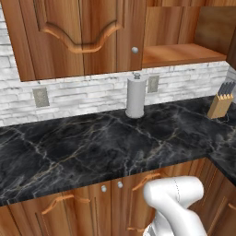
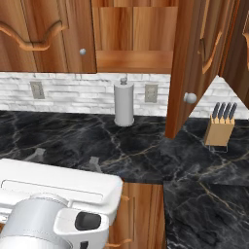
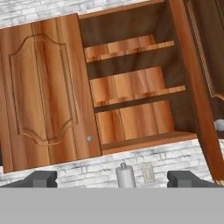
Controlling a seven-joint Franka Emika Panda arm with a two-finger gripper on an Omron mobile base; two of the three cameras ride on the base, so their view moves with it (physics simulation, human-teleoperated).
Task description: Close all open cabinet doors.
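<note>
1. Upper cabinet doors: 3 in sight, 1 of them only partly, at the far right beyond the open door. The closed left door [image 3: 48, 94] lies flat on the cabinet front, w/ 1 small silver knob near its lower corner beside the open compartment.
2. The open door [image 2: 192, 63] is swung out over the counter, to the right of the open compartment in the right base view; 1 round silver knob [image 2: 190, 97] near its lower edge. In the hand view it shows edge-on [image 3: 197, 87] along the right side.
3. Open compartment [image 3: 135, 83]: 3 wooden shelves counted in the hand view, incl. the bottom board.
4. Gripper [image 3: 113, 178]: 2 dark finger tips at the bottom of the hand view, standing wide apart, nothing between them, touching nothing.
5. Black marble counter [image 1: 101, 147], with 1 paper towel roll [image 1: 136, 97] upright on it near the brick wall, approx. under the open compartment.
6. 1 knife block [image 2: 219, 127] on the counter, well to the right, beyond the open door; 4 dark handles counted.
7. Wall outlets: 2, one [image 1: 41, 97] far left of the roll, one [image 1: 153, 84] just right of it.
8. Lower doors under the counter: 2 small knobs [image 1: 112, 186] close together.
</note>
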